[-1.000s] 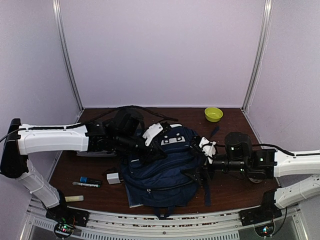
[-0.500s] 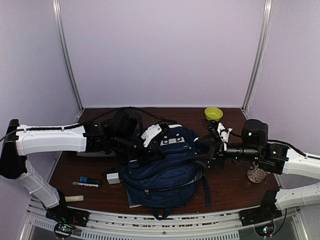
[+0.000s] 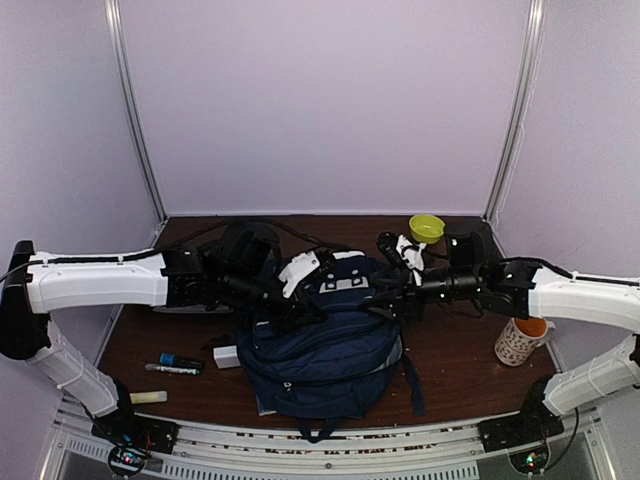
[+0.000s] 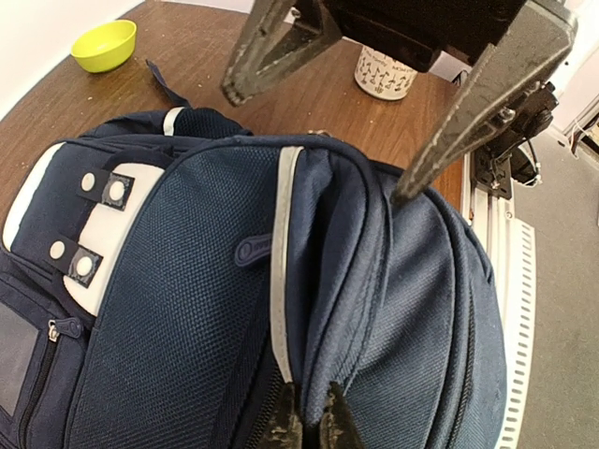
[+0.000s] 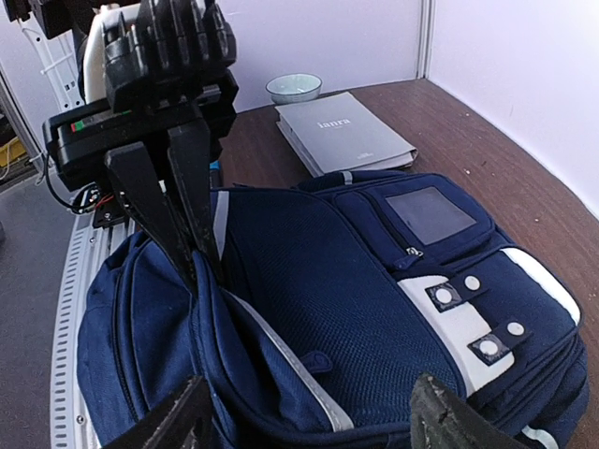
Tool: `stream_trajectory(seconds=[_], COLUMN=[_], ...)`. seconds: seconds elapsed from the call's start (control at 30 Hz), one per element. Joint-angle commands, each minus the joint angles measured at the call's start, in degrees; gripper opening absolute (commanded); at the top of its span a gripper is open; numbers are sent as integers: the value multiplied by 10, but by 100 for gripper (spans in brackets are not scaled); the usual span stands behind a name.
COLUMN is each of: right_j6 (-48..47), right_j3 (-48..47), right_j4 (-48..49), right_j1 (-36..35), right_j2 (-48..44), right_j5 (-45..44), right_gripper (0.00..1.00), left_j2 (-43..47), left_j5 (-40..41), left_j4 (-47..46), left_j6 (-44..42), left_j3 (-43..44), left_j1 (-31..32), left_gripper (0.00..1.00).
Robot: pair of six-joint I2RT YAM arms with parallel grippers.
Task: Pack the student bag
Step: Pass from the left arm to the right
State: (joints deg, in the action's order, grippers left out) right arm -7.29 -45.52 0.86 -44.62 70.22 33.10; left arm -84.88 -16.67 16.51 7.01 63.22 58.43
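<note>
Mid-table, bag (image 3: 320, 340) lies w/ long axis far-to-near, white-patch end away from the bases. L gripper (image 4: 309, 423) is pinched shut on its top-seam fabric. R gripper (image 5: 309, 426) has jaws wide, nothing held, poised just over the bag's right side. Dark wood table (image 3: 460, 365); mauve walls on three sides.
</note>
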Motion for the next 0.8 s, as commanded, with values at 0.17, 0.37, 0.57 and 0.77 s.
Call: stream_trajectory(seconds=[0.17, 0.37, 0.57, 0.77], right_j6=[-64, -86, -84, -39], right_j3=[-44, -58, -40, 30], right_j4=[-49, -78, -87, -65], right_j1=[1, -4, -12, -16], right_j2=[55, 98, 78, -12], right_j5=[82, 86, 54, 16], right_gripper=[56, 32, 0, 0], left_j2=[28, 32, 28, 13], left_j5=[-26, -25, -19, -17], left_j4=[-45, -49, -56, -59], left_j6=[-5, -2, 1, -3], left_j3=[4, 0, 0, 13], left_j1=[1, 1, 1, 1], left_gripper=[0, 0, 0, 0])
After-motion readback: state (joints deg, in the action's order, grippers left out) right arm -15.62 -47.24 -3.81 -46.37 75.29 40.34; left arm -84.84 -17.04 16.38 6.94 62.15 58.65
